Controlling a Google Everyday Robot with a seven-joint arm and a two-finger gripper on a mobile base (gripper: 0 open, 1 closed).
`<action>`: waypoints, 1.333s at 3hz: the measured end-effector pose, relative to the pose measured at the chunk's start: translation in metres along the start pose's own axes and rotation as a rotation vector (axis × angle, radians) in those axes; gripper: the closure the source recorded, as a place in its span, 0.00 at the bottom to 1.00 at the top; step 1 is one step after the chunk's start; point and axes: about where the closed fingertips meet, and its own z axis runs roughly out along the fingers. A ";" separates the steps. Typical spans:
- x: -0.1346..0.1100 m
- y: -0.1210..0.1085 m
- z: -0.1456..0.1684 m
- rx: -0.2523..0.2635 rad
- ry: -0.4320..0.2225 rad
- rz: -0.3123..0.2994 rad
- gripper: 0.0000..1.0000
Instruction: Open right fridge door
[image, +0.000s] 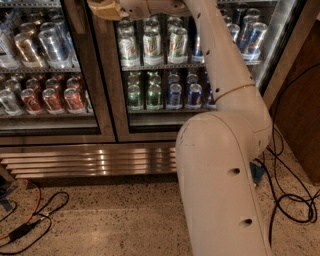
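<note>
Claw (104, 9), tan-coloured and carried on the white jointed robot arm (220, 70), sits at the top edge of the view. It lies against the dark upright frame where the two cooler doors meet. It is shut, but whether it has hold of anything cannot be told.

The right fridge door (155, 119), a tall clear glass pane in a dark metal frame with brushed-steel edges, lies directly below and to the right of the claw. It appears closed, flush with its neighbour.

Judgement on placement: the claw is stationed at this door's inner vertical edge, probably the pull side with the hinges on the far side. A pull from there would give the best leverage for swinging the pane out.

Orientation: the door's long axis runs vertically, and its glass face points outward toward the camera.

Below the claw, behind the glass, stand green-and-white drink cans (152, 47) on a wire shelf. Left of the claw is the matching glass door (45, 117) fronting red and silver cans. Far below it runs the ribbed steel kick panel (90, 162).
</note>
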 end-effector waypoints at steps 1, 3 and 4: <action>0.002 0.002 0.000 -0.001 0.000 0.003 1.00; 0.001 0.003 0.004 -0.013 -0.011 0.006 1.00; -0.001 0.003 0.001 -0.020 -0.020 0.003 1.00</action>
